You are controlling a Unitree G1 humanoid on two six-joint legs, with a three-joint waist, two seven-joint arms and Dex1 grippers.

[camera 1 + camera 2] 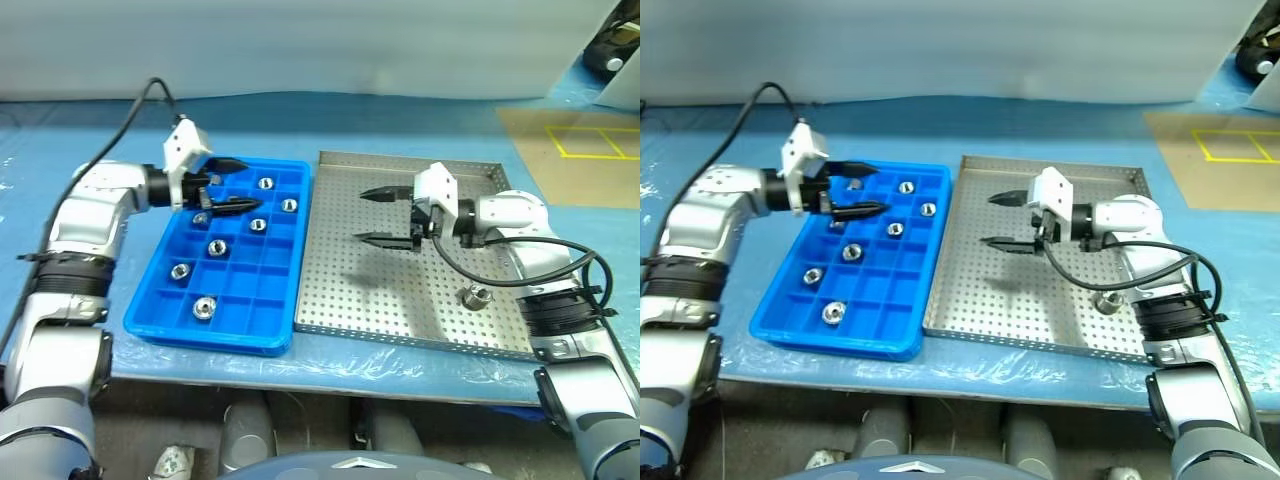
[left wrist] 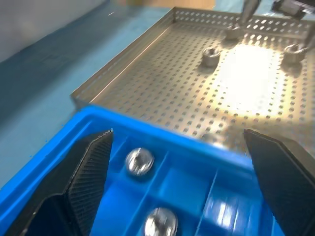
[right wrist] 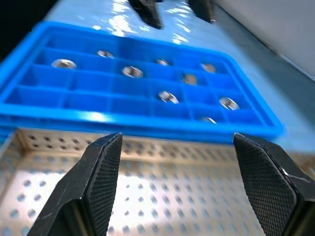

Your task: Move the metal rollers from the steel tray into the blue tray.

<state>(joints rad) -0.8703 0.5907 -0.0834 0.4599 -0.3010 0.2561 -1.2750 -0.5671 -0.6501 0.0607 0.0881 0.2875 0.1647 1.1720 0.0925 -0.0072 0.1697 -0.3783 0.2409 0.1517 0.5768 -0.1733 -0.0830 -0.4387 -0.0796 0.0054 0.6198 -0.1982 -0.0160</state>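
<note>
The blue tray (image 1: 160,305) lies on the left with several metal rollers (image 1: 216,247) sitting one to a compartment. To its right lies the perforated steel tray (image 1: 350,300), with several rollers (image 1: 474,295) on its floor. My left gripper (image 1: 232,185) hovers over the blue tray's far end, open and empty, pointing toward the steel tray. Over the middle of the steel tray hangs my right gripper (image 1: 381,215), open with nothing between its fingers and pointing toward the blue tray. The left wrist view looks past two rollers (image 2: 139,161) in the blue tray to rollers on the steel tray.
Both trays rest on a blue-covered table. The steel tray's low rim (image 1: 305,250) stands right against the blue tray's edge. A black cable (image 1: 480,275) loops from the right wrist over the steel tray. Yellow markings on a tan board show at the far right.
</note>
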